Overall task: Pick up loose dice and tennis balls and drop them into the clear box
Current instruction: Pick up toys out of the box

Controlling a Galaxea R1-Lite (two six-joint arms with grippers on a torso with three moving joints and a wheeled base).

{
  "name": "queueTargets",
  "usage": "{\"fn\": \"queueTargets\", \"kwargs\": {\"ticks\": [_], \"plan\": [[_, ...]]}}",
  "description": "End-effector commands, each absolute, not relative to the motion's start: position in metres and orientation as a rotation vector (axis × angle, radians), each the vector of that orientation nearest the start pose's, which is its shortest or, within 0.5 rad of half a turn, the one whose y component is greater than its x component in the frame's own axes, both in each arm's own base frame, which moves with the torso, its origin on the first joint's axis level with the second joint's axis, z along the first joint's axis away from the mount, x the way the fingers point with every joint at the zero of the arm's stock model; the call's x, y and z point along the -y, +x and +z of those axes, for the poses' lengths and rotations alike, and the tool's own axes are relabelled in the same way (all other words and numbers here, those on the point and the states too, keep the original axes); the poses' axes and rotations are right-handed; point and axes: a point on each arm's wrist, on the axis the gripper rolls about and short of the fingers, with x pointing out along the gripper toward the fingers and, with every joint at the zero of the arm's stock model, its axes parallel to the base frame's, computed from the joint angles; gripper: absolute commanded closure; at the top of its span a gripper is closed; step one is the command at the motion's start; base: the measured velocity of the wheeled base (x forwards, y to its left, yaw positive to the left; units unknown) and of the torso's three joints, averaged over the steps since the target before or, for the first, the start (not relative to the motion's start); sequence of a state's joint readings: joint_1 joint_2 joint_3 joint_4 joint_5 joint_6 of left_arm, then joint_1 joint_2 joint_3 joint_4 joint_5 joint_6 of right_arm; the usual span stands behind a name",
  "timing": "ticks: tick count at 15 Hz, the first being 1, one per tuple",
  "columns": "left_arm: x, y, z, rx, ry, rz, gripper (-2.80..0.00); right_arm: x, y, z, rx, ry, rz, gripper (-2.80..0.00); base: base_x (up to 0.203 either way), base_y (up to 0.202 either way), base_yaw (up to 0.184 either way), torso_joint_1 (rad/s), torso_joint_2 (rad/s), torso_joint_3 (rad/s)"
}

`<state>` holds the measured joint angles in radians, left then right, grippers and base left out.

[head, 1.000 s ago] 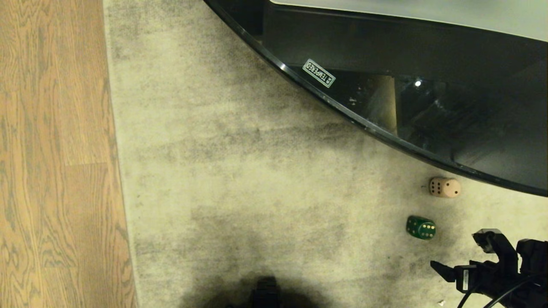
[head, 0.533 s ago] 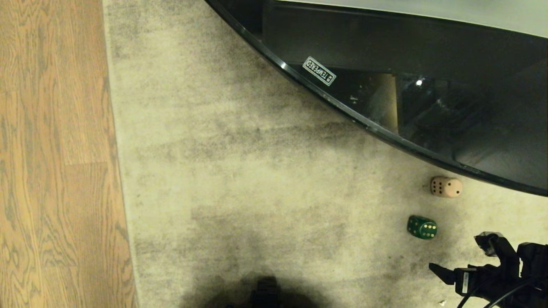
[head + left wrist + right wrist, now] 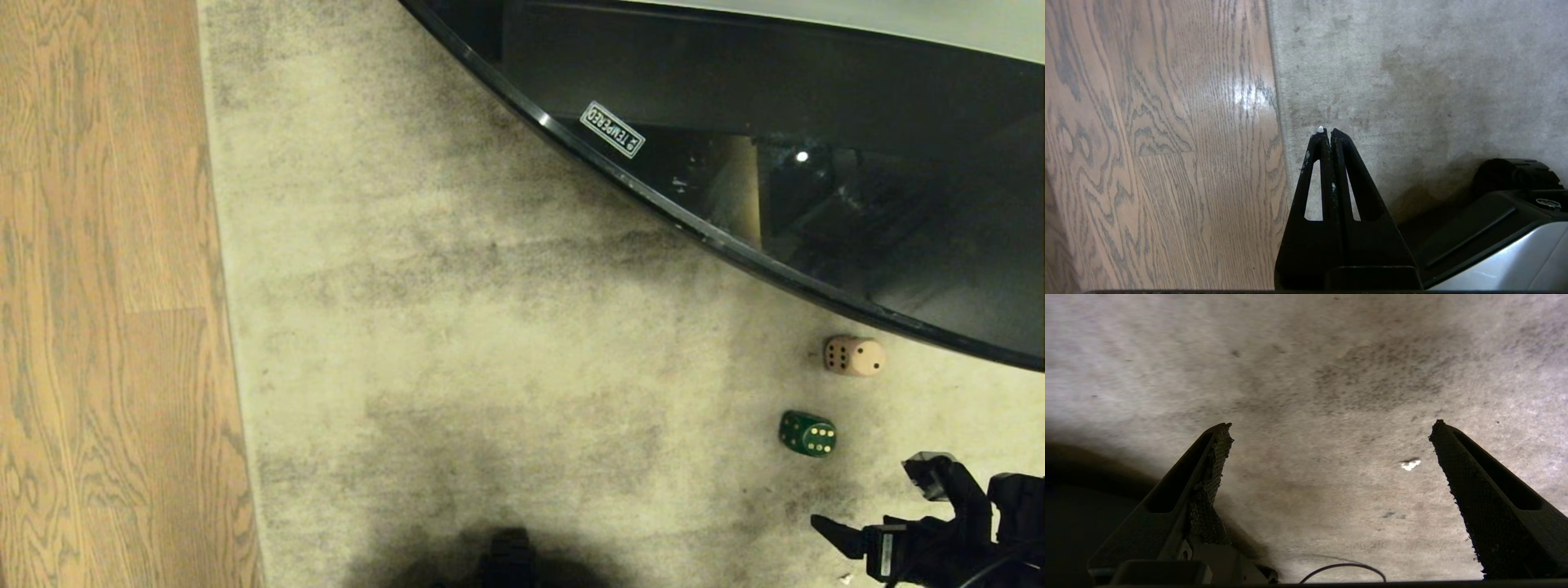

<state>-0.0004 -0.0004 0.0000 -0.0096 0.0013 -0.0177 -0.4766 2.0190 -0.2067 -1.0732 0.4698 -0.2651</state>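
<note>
While the left gripper [image 3: 1327, 131] is idling with fingers together, the right gripper [image 3: 873, 502], fingers spread wide, is hovering near the green die [image 3: 807, 433] at eleven o'clock; centring before closing seems wise, cream die [image 3: 853, 356] lying beyond.

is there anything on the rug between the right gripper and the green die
Nothing visible. The open right gripper sits low at the head view's right edge; only bare rug lies between it and the green die. The cream die sits beyond, near the glass table.
</note>
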Motion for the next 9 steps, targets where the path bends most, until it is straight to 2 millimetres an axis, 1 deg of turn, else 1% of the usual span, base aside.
{"fn": "queueTargets", "kwargs": {"ticks": [1, 4, 9], "plan": [[0.0000, -0.0226, 0.0757, 0.007, -0.018, 0.001, 0.00, 0.0961, 0.2083, 0.0255, -0.616, 0.064, 0.081, -2.80, 0.000, 0.000, 0.000, 0.000, 0.00, 0.000], [0.0000, -0.0226, 0.0757, 0.008, -0.018, 0.001, 0.00, 0.0943, 0.2048, 0.0300, -0.605, 0.062, 0.078, -2.80, 0.000, 0.000, 0.000, 0.000, 0.00, 0.000], [0.0000, -0.0226, 0.0757, 0.008, -0.020, 0.001, 0.00, 0.0941, 0.2041, 0.0295, -0.608, 0.065, 0.077, -2.80, 0.000, 0.000, 0.000, 0.000, 0.00, 0.000]]}}
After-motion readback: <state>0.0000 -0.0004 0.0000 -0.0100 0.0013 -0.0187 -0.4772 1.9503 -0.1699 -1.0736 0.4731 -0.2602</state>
